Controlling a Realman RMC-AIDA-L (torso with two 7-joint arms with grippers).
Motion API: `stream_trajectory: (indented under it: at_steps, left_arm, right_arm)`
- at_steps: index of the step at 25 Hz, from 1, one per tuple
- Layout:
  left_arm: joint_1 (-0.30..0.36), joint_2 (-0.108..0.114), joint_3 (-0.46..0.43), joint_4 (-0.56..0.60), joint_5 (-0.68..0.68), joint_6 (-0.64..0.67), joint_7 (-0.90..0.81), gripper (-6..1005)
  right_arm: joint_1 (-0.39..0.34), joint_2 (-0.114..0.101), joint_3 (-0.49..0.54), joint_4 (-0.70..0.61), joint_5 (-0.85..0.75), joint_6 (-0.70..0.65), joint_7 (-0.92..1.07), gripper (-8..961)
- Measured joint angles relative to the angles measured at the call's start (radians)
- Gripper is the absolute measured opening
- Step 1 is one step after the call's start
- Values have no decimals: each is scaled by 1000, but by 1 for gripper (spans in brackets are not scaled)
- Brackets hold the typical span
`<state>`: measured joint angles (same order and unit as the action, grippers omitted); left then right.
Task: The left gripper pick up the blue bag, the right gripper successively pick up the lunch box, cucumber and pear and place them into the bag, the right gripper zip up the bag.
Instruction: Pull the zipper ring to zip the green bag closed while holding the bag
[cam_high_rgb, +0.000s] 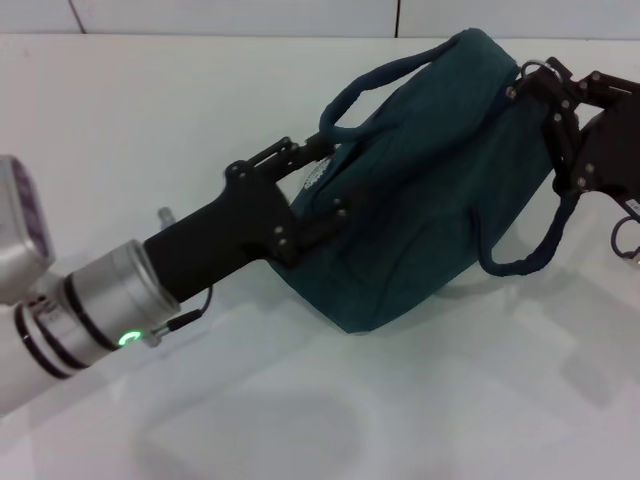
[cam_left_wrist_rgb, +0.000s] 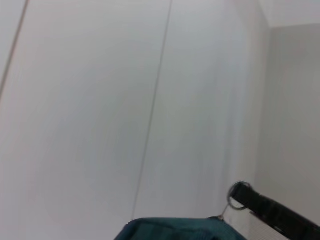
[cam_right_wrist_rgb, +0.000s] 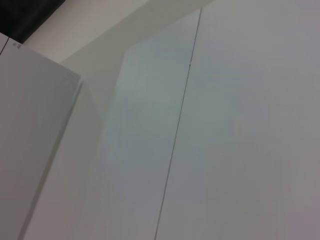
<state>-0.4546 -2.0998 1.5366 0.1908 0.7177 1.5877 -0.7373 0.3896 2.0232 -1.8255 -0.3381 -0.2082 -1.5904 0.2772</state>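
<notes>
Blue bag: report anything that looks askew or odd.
The bag is tipped steeply rather than upright: the left gripper is open at its edge near the white logo, while the right gripper is at the zipper ring at its upper end. One handle dangles loose below. Lunch box, cucumber and pear are not in view.

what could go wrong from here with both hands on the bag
1. The right hand grips only the small zipper ring at the blue bag's upper corner; it could slip off while pulling.
2. The left hand is open at the fabric edge near the logo, with the bag tilted, so a hard zipper pull might drag the bag away from it.
3. One loop handle dangles beside the right hand and could snag its linkage.
</notes>
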Motion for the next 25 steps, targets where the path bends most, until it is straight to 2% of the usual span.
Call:
stream_trajectory:
  at_steps: [3, 7, 14, 25]
  left_arm:
    - [-32, -7, 3, -7, 4, -20, -9, 645]
    - [-63, -8, 23, -6, 0, -66, -43, 725]
    - [-78, -8, 29, 0, -25, -72, -93, 865]
    - [-88, -8, 30, 1, -41, -99, -69, 458]
  right_arm:
    - [0, 1, -2, 0, 0, 4, -4, 15]
    - [3, 2, -9, -2, 0, 7, -5, 15]
    - [7, 4, -22, -5, -1, 6, -7, 15]
    - [9, 5, -40, -4, 2, 8, -1, 15]
